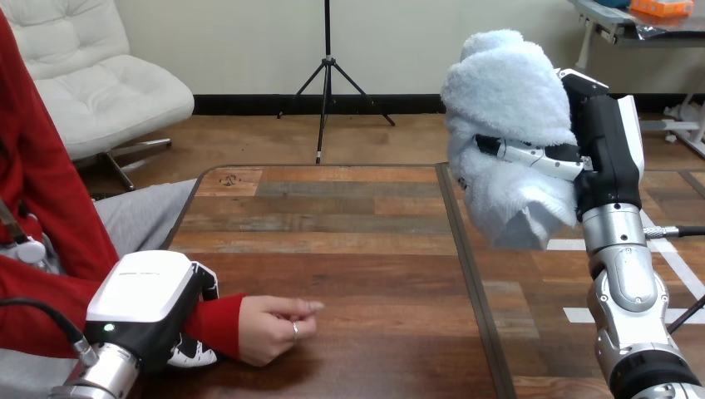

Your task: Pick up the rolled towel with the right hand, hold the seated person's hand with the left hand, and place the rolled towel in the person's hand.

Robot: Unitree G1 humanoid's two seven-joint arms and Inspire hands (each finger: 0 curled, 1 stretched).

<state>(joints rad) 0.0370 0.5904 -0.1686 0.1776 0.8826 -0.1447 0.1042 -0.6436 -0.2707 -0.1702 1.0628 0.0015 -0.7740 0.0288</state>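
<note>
My right hand (605, 141) is raised well above the table at the right, its fingers curled round a pale blue rolled towel (505, 108) held upright. At the lower left my left hand (154, 303) lies over the person's red-sleeved wrist (218, 322), fingers wrapped under it. The person's hand (274, 327) rests on the wooden table (349, 233) beyond my left hand, loosely closed, fingertips pointing right. The towel is far to the right of and above the person's hand.
A dark seam (470, 274) runs front to back between two tabletops. White tape marks (665, 249) lie on the right tabletop under my right arm. The person sits at the left edge.
</note>
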